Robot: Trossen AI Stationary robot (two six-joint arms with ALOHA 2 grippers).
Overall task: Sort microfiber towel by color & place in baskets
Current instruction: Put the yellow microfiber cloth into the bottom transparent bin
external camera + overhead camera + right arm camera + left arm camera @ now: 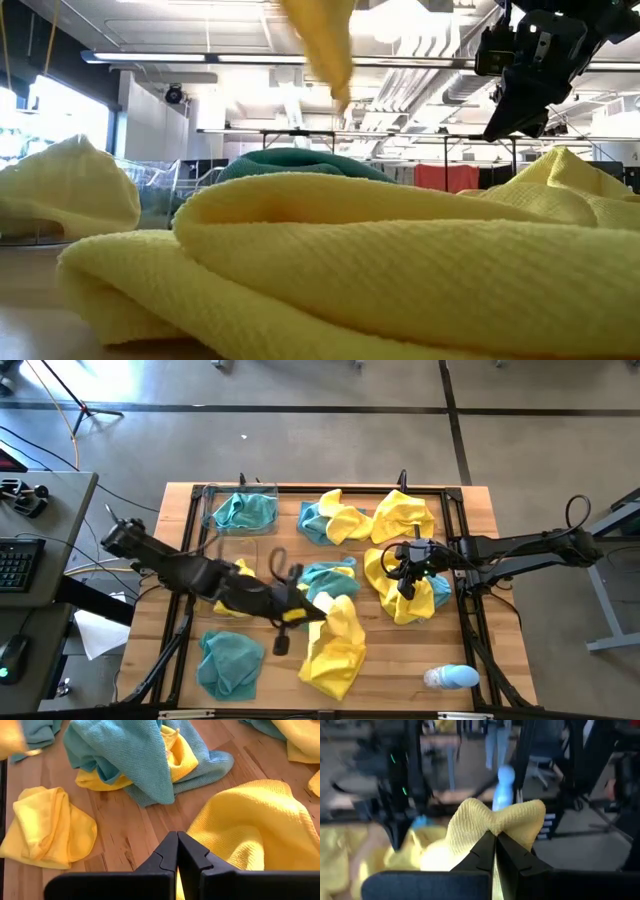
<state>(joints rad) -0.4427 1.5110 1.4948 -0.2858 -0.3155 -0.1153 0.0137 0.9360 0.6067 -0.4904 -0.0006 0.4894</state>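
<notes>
Yellow microfiber towel (400, 270) fills the foreground of the low view, lying crumpled on the wooden table (400, 660) with a teal towel (290, 160) mounded behind it.

Left gripper (495, 840): fingers fully closed, pinching a fold of a yellow towel (495, 817) that bunches out past the tips. In the high view this gripper (296, 616) sits near the table's middle, and the held yellow cloth (335, 645) trails down toward the near edge. In the low view a yellow strip (320, 45) hangs from above.

Right gripper (177, 845): fingers fully closed and holding nothing, poised above a yellow towel (250, 825) on the right half of the table (408, 572).

Towel distribution: a teal towel (230, 665) lies at the near left corner; mixed teal and yellow towels (335, 518) sit along the far edge; another yellow towel (405, 515) lies beside them.

Baskets: one clear basket (212, 510) at the far left corner contains a teal towel (245, 512).

A pale blue-and-white rounded object (450, 677) rests near the right front corner.
</notes>
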